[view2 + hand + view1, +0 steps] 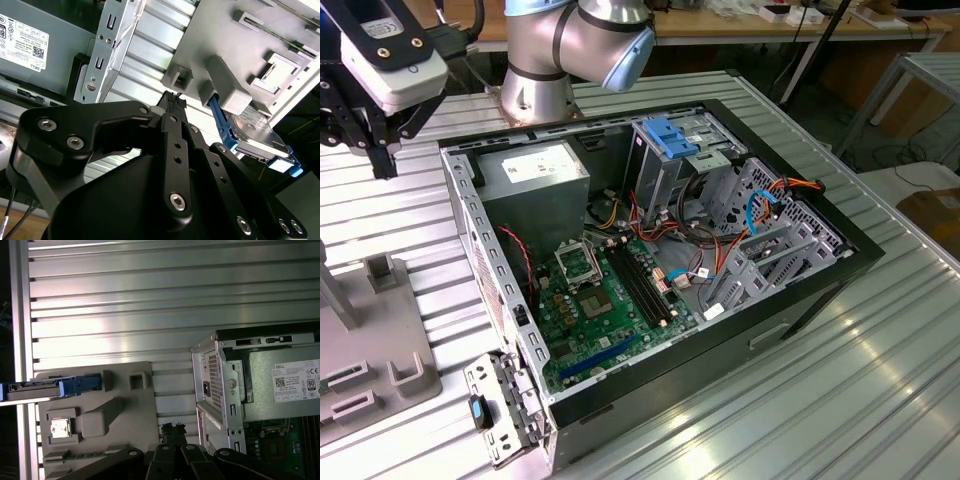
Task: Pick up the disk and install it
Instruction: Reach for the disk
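The disk [256,134] is a silver-grey hard drive with blue rails, standing on edge in a slot of the grey fixture plate [280,30]. In the first wrist view the disk [35,389] appears edge-on at the rim of that fixture plate [130,410]. My gripper [382,160] hangs over the table at the exterior view's left, above the fixture and beside the open computer case [800,300]. Its black fingertips [172,430] are pressed together with nothing between them, some way from the disk. They show the same way in the second wrist view, gripper [172,99].
The open case holds a grey power supply [535,172], a green motherboard [605,300], loose cables and a drive cage with blue latches [675,135]. The arm's base [535,95] stands behind the case. A ribbed metal table [860,400] spreads to the exterior view's right.
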Robot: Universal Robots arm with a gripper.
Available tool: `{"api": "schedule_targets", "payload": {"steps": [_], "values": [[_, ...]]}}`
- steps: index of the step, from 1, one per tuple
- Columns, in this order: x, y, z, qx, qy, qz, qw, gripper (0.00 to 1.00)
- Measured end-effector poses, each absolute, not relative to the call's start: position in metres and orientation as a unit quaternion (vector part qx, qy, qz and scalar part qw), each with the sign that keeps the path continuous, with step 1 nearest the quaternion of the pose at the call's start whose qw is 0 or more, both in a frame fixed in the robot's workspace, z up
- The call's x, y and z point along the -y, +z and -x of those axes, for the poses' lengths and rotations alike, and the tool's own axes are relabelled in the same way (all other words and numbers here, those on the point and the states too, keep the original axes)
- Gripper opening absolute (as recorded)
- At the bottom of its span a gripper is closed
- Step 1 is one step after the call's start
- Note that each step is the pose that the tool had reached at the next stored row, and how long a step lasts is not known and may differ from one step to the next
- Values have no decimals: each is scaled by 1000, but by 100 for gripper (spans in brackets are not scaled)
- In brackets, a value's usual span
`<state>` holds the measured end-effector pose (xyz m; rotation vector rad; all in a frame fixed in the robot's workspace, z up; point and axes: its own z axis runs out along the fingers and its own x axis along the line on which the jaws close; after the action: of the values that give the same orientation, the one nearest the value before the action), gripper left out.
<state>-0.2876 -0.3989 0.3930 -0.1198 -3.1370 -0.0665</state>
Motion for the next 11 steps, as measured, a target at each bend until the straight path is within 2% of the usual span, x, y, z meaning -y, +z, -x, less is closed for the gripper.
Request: {"api": "schedule_targets", "payload": {"steps": [11], "values": [[399,393,296,999,-21,38,1,11]]}}
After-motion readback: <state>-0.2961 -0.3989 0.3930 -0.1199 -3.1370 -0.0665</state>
